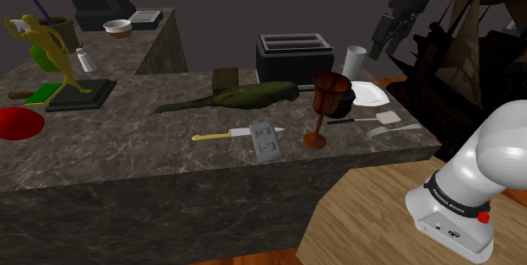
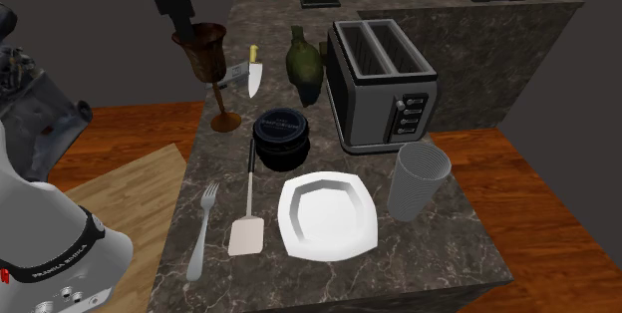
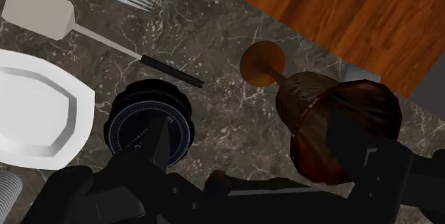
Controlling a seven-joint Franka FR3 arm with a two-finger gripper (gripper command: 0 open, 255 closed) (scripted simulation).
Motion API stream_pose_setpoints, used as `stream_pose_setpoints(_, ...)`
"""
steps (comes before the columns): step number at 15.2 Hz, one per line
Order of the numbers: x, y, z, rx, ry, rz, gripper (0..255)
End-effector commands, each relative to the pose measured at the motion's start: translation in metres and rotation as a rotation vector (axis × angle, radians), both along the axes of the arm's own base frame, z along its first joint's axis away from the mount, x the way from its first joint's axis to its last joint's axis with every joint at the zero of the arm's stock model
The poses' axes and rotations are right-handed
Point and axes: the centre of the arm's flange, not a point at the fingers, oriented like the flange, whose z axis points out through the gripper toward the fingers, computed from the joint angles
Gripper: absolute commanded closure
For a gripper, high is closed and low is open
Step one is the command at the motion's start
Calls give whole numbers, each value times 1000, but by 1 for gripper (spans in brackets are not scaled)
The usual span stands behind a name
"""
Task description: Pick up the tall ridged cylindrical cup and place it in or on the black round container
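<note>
My white arm bends up past the shoulder view's top edge. The wrist shows there, tilted, with the pincer aimed down and leftward. I read its black fingers as standing apart, gripping nothing.

Dark veined stone counter, polished. Silver box-shaped toaster reads as brushed metal. Tall grey cylindrical cup, finely ridged and matt. White square plate, glossy. Reddish plank wood floor.
</note>
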Motion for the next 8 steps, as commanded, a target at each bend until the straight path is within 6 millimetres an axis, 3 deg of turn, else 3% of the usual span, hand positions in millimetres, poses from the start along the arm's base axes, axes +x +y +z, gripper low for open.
stream_pose_setpoints(1, 0, 0, 0, 0, 0, 0, 0)
stream_pose_setpoints(8, 48, -54, -42, -57, -29, -44, 0)
